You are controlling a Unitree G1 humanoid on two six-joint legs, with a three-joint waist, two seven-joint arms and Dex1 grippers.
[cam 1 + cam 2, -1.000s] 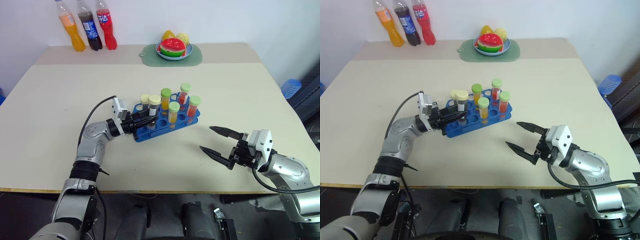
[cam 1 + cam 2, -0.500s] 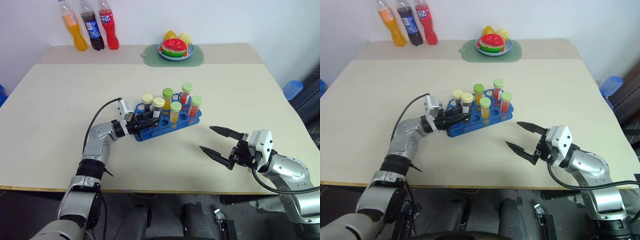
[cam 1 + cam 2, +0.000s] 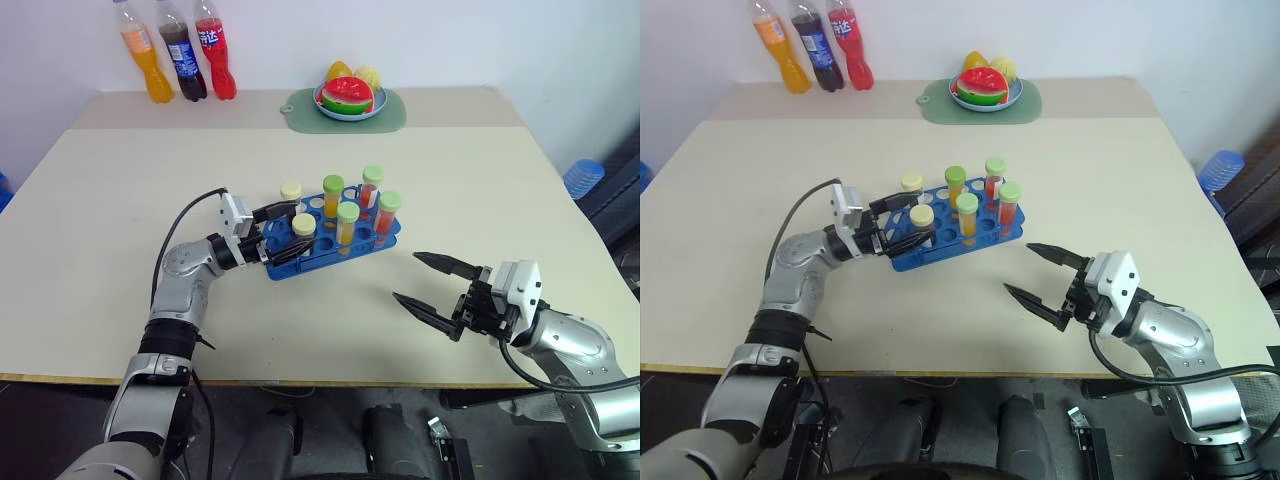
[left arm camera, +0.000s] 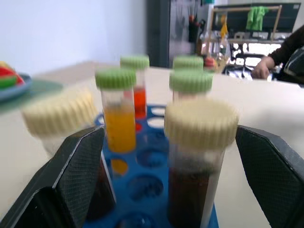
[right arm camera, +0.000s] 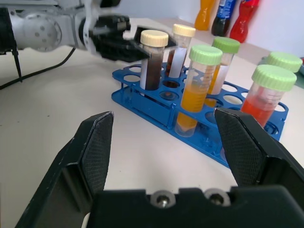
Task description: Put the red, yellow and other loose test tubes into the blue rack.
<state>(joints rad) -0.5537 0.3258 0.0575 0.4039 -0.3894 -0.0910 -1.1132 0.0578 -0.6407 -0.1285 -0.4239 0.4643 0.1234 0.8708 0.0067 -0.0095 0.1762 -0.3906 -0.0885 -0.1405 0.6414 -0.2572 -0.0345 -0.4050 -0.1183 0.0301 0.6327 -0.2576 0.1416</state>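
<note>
- my left gripper (image 3: 283, 233) stands wide open at the near-left end of the blue rack (image 3: 371, 241), its two fingers either side of the brown tube with the cream cap (image 3: 303, 229) and not touching it.
- that tube sits upright in a hole at the rack's near-left corner; i hold nothing in this gripper.
- the tube's long axis runs straight up, and my left gripper reaches in roughly level from the rack's left, so by my judgement the clean way out is back along that same line, away from the rack.
- six capped tubes stand in the rack: two cream-capped at the left end, four green-capped with yellow or red liquid further right.
- my right gripper (image 3: 428, 283) hangs open and empty over the tabletop (image 3: 120, 200), well apart from the rack on its right.
- i see no loose tube lying on the tabletop, so the task looks about done.
</note>
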